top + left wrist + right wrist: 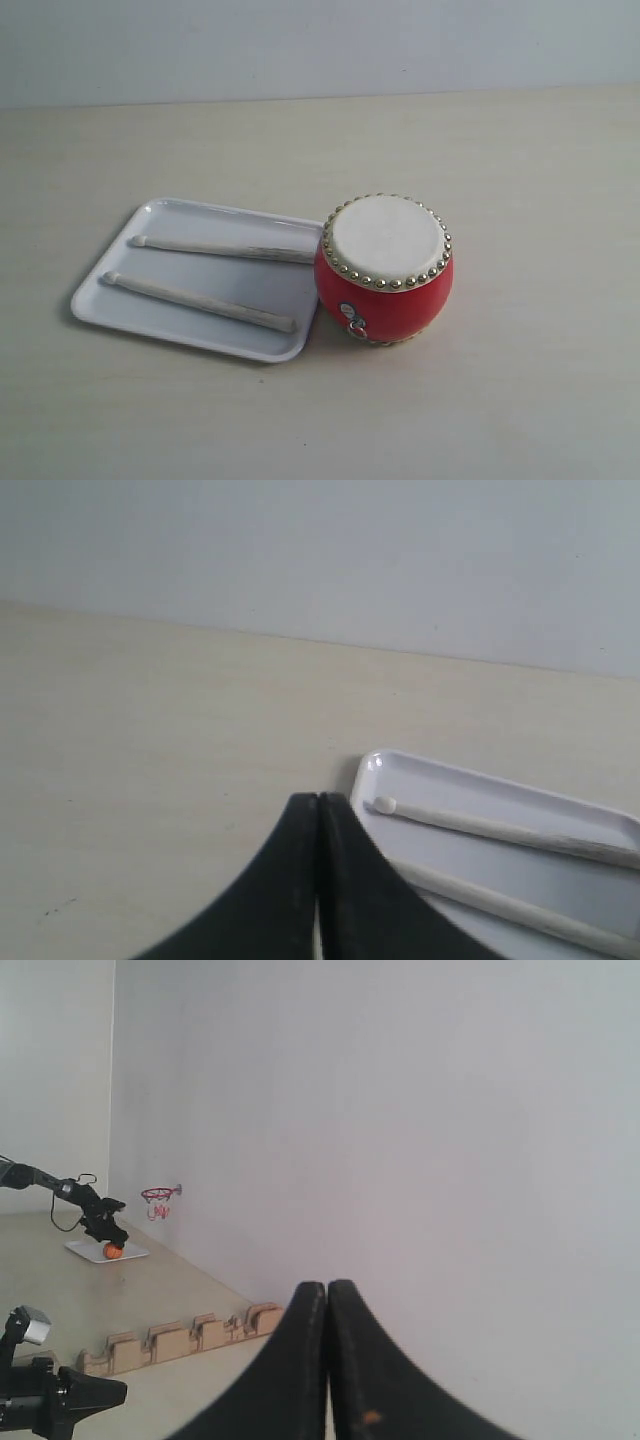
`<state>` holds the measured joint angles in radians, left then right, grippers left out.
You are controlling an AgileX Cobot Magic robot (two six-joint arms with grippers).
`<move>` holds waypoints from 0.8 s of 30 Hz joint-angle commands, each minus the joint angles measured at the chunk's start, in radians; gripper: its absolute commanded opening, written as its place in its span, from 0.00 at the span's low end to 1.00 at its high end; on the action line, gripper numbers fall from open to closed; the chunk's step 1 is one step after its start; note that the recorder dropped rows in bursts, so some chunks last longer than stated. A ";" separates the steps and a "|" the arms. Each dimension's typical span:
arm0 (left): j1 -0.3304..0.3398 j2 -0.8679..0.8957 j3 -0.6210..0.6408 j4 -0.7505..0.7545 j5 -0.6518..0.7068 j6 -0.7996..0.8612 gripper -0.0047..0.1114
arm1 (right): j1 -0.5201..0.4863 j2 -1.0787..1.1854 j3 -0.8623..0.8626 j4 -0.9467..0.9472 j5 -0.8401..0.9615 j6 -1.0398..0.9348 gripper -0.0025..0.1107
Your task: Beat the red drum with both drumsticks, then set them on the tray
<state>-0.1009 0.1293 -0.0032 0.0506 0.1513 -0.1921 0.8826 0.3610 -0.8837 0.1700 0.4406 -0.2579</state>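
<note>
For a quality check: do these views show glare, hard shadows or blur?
Exterior view: soft even light, only faint shadows under the drum and tray. Left wrist view: small glare spot on the tray's corner; the left gripper looks slightly soft. Right wrist view: right gripper fairly sharp, no glare on the wall.

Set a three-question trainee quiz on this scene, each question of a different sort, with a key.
1. True or false: both drumsticks lie on the tray.
2. Where does the drum stand? A) on the tray B) beside the tray C) on top of the sticks
3. Fill in: the left end effector is ____ (open or shut).
Key: 1 true; 2 B; 3 shut.
</note>
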 commanded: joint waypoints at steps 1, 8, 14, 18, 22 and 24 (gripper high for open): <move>0.003 -0.037 0.003 0.024 0.022 0.004 0.04 | 0.000 -0.001 0.004 0.006 -0.010 -0.001 0.02; 0.003 -0.129 0.003 0.022 0.085 0.004 0.04 | 0.000 -0.001 0.004 0.006 -0.010 -0.001 0.02; 0.003 -0.129 0.003 0.022 0.094 0.004 0.04 | 0.000 -0.001 0.004 0.006 -0.010 -0.001 0.02; 0.003 -0.129 0.003 0.022 0.094 0.004 0.04 | 0.000 -0.001 0.004 0.006 -0.010 -0.001 0.02; 0.003 -0.129 0.003 0.022 0.094 0.004 0.04 | 0.000 -0.001 0.004 0.007 -0.010 -0.001 0.02; 0.003 -0.129 0.003 0.022 0.094 0.004 0.04 | 0.000 -0.001 0.004 0.007 -0.010 -0.001 0.02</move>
<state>-0.1009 0.0059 -0.0032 0.0676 0.2401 -0.1916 0.8826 0.3610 -0.8837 0.1700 0.4406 -0.2579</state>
